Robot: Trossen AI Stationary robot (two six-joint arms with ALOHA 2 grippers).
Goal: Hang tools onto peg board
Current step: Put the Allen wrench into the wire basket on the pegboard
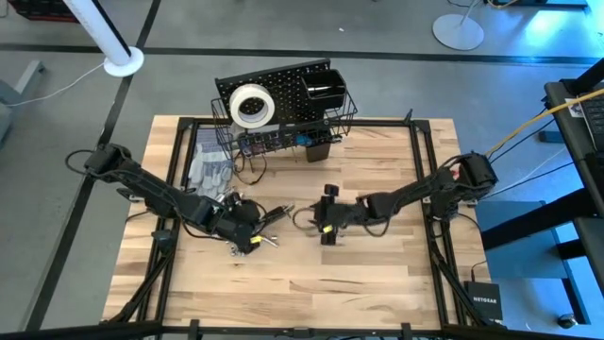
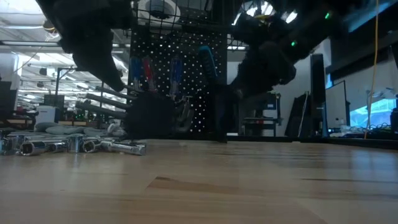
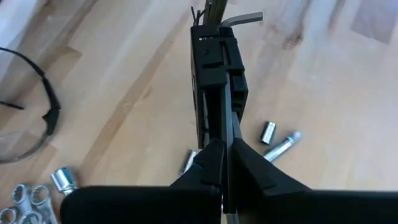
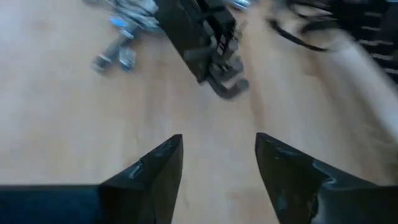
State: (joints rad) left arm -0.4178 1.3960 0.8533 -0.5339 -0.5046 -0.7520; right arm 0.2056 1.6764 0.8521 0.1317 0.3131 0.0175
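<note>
My left gripper point(image 1: 253, 227) is shut on a black hex-key holder point(image 3: 217, 62) with metal keys point(image 3: 239, 18) sticking out of its far end, over the middle-left of the table. My right gripper point(image 1: 324, 227) stands open point(image 4: 217, 146) just right of it, pointing at the holder point(image 4: 199, 37) and touching nothing. The black peg board point(image 1: 274, 80) stands at the far edge with a white tape roll point(image 1: 253, 106), a wire basket point(image 1: 283, 132) and a square cup point(image 1: 326, 90). Loose silver sockets point(image 3: 277, 140) and wrenches point(image 3: 25, 199) lie on the table under my left gripper. My left gripper pinches the holder's near end point(image 3: 217, 134) between its two fingers. The fingers slant down from the table's left and lie along the holder. It sticks out beyond the fingertips, lifted clear of the table, its keys pointing away from the gripper.
Grey gloves point(image 1: 209, 170) lie near the peg board's left foot. Dark safety glasses point(image 3: 37, 124) rest on the wood beside the sockets point(image 2: 74, 146). Bare wood point(image 1: 311, 283) fills the near half of the table.
</note>
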